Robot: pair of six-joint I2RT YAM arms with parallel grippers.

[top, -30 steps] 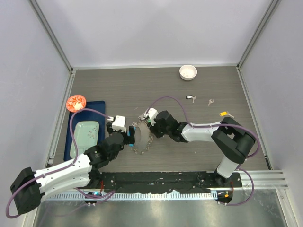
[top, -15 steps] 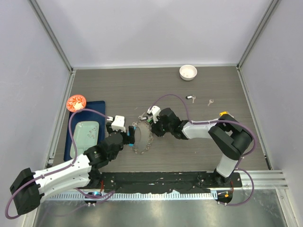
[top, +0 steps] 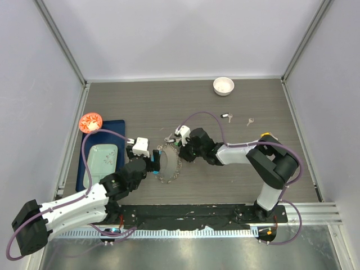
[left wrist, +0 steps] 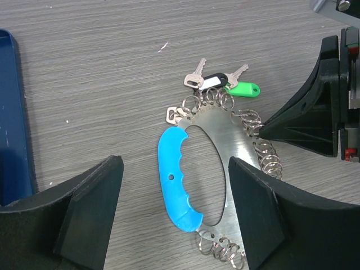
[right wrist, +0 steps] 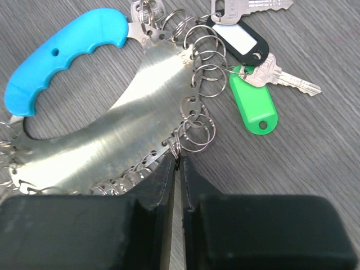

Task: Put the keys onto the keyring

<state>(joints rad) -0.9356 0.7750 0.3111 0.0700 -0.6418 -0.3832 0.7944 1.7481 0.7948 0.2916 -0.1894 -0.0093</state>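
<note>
The keyring (top: 167,164) lies flat mid-table: a silver plate (left wrist: 222,140) with a blue handle (left wrist: 175,177) and split rings along its edge. Keys with a green tag (right wrist: 253,106) and a black tag (right wrist: 239,38) hang on its rings. My right gripper (right wrist: 178,157) is shut, pinching one split ring at the plate's edge; it also shows in the top view (top: 181,151). My left gripper (left wrist: 174,164) is open above the blue handle, touching nothing. Loose keys lie far right: black-tagged (top: 226,116), plain silver (top: 249,120), yellow-tagged (top: 265,135).
A white bowl (top: 223,85) stands at the back. A blue tray (top: 115,125) with a pale green container (top: 102,157) sits left, with a red-orange round item (top: 90,122) at its corner. The tray edge shows in the left wrist view (left wrist: 8,112).
The right forearm has swung slightly, with its gripper staying at the ring's right edge. The left arm and the keyring have not visibly moved.
</note>
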